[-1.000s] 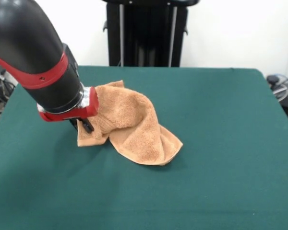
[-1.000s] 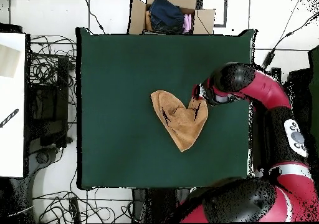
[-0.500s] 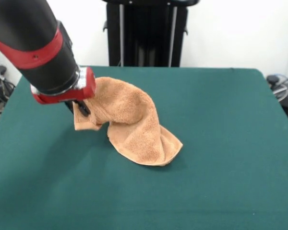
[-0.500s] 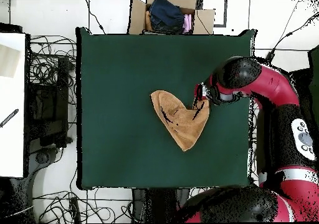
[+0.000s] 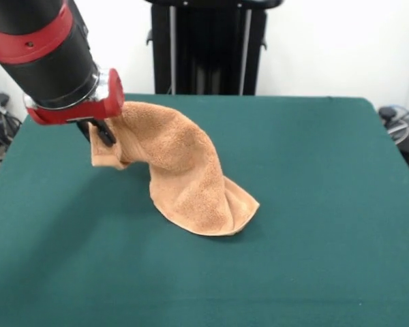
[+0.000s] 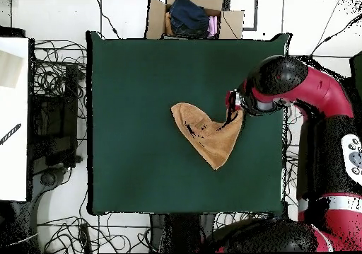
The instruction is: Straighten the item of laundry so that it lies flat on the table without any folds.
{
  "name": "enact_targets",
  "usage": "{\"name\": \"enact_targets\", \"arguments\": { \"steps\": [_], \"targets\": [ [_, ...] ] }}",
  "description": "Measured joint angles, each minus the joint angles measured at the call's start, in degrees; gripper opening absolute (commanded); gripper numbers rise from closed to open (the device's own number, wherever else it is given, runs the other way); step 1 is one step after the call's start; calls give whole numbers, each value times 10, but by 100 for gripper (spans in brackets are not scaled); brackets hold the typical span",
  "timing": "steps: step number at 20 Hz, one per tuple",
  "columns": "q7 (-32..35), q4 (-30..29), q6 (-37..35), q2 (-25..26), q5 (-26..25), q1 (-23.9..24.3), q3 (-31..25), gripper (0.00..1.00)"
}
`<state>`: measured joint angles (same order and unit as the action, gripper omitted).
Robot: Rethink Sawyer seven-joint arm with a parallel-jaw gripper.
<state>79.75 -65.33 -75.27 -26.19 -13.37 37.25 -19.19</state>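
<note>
Towel (image 5: 184, 174) corner lifted, pinched in jaws (image 5: 103, 133); jaw tips hidden; rest bunched on table (image 5: 313, 204).

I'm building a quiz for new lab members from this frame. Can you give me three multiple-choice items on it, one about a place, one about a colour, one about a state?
1. Where does the gripper hold the towel?
A. at one raised corner
B. at its middle
C. nowhere

2. What colour is the table?
A. white
B. dark green
C. red

3. How does the towel lie?
A. flat and spread
B. rolled into a tube
C. partly lifted, its other end bunched on the table

Answers: 1 A, the fingers pinch an end that hangs off the surface. 2 B, green cloth shows all around the towel. 3 C, it slopes down from the gripper to a folded heap.
</note>
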Motion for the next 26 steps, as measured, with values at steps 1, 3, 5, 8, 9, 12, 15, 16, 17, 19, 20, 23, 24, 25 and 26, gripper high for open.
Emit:
{"name": "enact_targets", "arguments": {
  "steps": [1,3,5,8,9,12,15,16,17,19,20,23,24,25,26],
  "targets": [
    [0,3,0,0,0,0,0,0],
    [0,8,0,1,-1,0,0,0],
    [0,13,0,1,-1,0,0,0],
    [0,23,-3,2,-1,0,0,0],
    [0,29,-7,4,-2,0,0,0],
    [0,43,-19,8,-3,0,0,0],
    [0,56,-33,12,-4,0,0,0],
    [0,61,-40,14,-4,0,0,0],
    [-1,64,-44,15,-4,1,0,0],
    [-1,70,-52,16,-5,1,0,0],
    [-1,77,-60,18,-5,1,0,0],
    [-1,90,-73,23,-6,2,0,0],
    [-3,96,-79,26,-7,3,0,0],
    [-3,99,-81,27,-8,3,0,0],
    [-6,103,-85,29,-9,4,0,0]
  ]
}}
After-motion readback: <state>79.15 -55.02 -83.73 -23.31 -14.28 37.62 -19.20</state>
